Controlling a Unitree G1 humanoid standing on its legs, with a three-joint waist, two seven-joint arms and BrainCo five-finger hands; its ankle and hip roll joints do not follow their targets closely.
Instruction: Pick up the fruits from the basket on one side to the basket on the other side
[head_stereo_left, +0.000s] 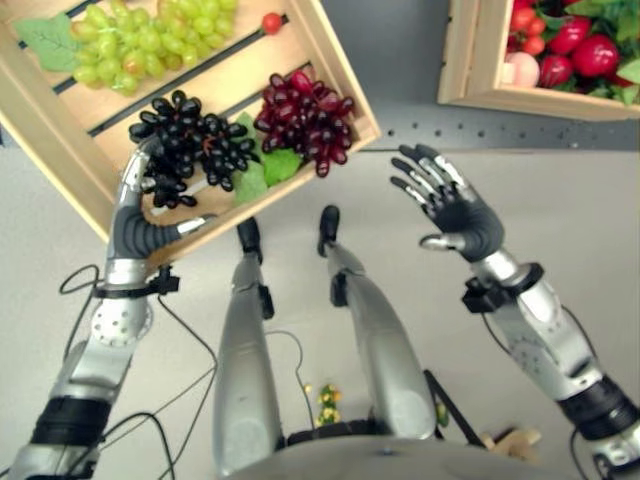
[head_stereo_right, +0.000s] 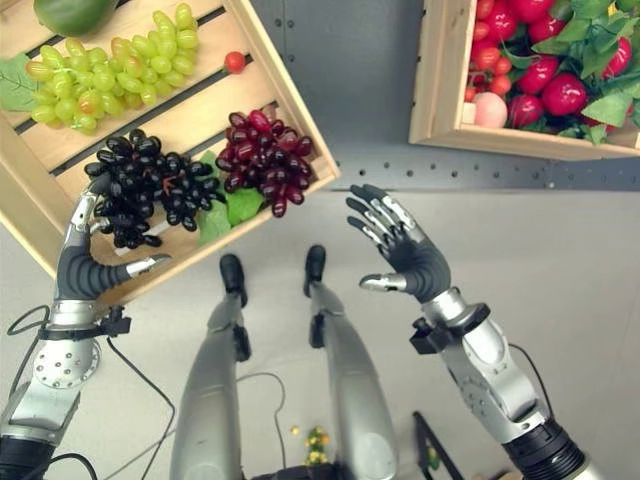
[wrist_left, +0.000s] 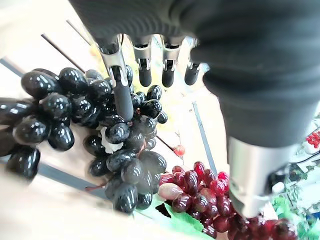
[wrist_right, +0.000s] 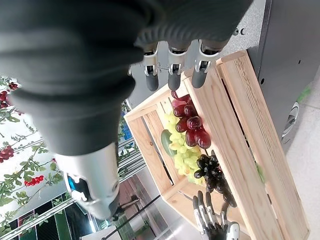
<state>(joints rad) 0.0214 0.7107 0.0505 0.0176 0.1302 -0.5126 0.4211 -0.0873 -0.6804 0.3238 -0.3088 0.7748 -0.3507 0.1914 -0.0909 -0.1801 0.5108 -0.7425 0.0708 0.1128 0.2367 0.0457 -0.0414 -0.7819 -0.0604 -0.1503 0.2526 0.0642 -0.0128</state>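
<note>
Grey floor, two wooden crates of fruit.
Left hand (head_stereo_left: 140, 225) rests open-fingered on black grapes (head_stereo_left: 190, 145), unlifted; right hand (head_stereo_left: 450, 205) open, empty.

The right hand (wrist_right: 172, 62) hangs with its dark-tipped fingers (wrist_right: 173, 80) straight and apart, holding nothing. Past them lies a slatted wooden crate (wrist_right: 240, 150) holding a bunch of red grapes (wrist_right: 190, 122), green grapes (wrist_right: 181, 155) beside a green fruit (wrist_right: 166, 142), and black grapes (wrist_right: 211, 172). The left hand (wrist_right: 216, 227) reaches up at the black bunch from the crate's near end.
</note>
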